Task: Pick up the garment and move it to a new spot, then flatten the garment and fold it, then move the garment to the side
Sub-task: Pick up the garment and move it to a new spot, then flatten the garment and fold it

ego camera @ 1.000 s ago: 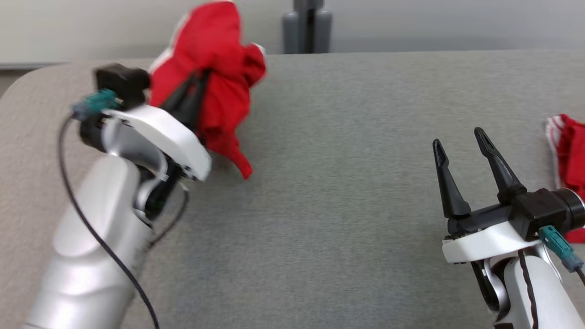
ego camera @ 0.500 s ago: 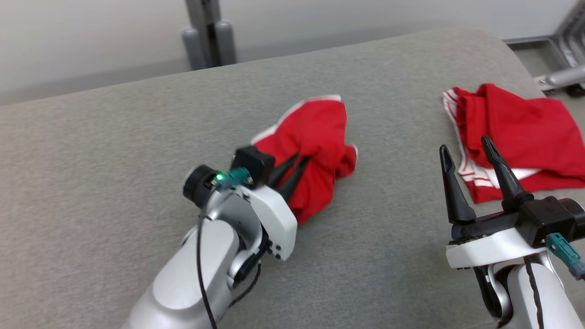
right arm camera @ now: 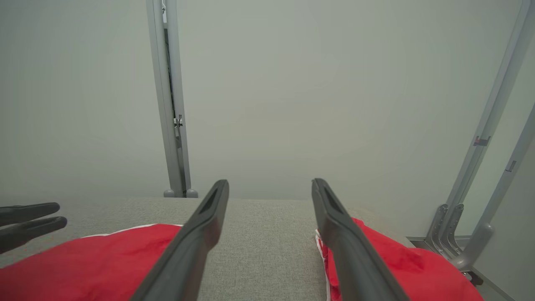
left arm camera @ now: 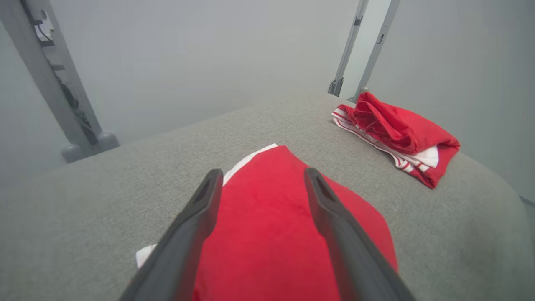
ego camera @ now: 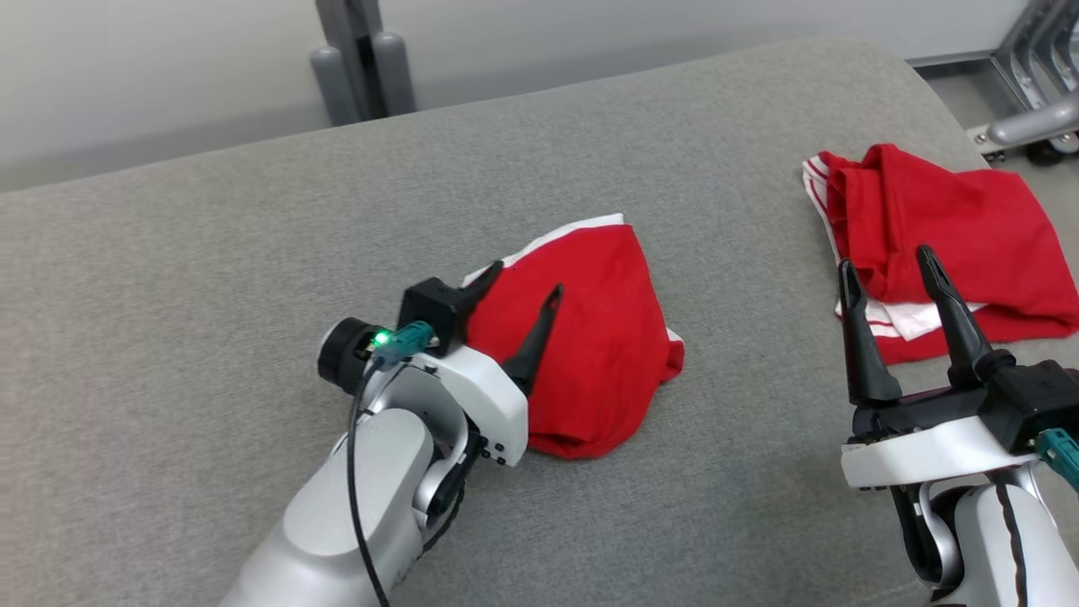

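A crumpled red garment (ego camera: 598, 354) with a white trim lies in a heap on the middle of the grey padded table (ego camera: 211, 278). My left gripper (ego camera: 527, 278) stands open just over its near left part, fingers either side of the cloth and gripping nothing. From the left wrist the garment (left arm camera: 267, 234) shows between and below the spread fingers of that gripper (left arm camera: 263, 171). My right gripper (ego camera: 885, 258) hangs open and empty at the right. In its wrist view the gripper (right arm camera: 269, 182) points at the back wall, the garment (right arm camera: 96, 263) low at left.
A second red garment with white stripes (ego camera: 969, 219) lies bunched at the table's right end, just beyond my right fingers; it also shows as that heap (left arm camera: 397, 129). A grey post (ego camera: 362, 59) stands behind the table. Metal frame legs (ego camera: 1028, 118) stand off the right edge.
The head camera has swung to the right. My left gripper brought the garment down to the table's middle, then opened and let it go; the cloth has settled flatter. The right gripper stayed open.
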Tool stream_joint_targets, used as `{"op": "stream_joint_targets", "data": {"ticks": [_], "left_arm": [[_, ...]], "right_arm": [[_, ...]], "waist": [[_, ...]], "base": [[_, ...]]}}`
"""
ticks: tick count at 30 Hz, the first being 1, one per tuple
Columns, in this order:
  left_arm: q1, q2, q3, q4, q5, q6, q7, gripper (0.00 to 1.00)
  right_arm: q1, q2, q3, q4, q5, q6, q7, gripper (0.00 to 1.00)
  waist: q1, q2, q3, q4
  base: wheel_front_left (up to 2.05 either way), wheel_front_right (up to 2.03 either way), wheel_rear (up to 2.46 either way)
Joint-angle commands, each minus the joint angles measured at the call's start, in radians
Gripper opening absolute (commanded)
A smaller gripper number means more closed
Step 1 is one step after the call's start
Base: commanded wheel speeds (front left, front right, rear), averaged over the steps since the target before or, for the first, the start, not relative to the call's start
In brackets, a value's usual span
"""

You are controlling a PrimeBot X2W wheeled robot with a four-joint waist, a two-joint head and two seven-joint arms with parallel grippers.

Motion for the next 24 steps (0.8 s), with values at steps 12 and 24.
{"op": "stream_joint_targets", "data": {"ticks": [12, 24], "left_arm": [[0.119, 0.136, 0.151, -0.078, -0.047, 0.089, -0.132, 1.0], [0.456, 0.132, 0.321, -0.256, -0.034, 0.152, -0.151, 1.0]], "right_arm": [[0.061, -0.005, -0.02, 0.011, -0.042, 0.0, -0.005, 1.0], [0.107, -0.009, 0.0, 0.03, -0.051, 0.0, -0.004, 1.0]], "waist": [[0.0, -0.0001, -0.108, 0.165], [0.0, -0.0001, -0.152, 0.226]], "base": [[0.0, 0.0, 0.0], [0.0, 0.0, 0.0]]}}
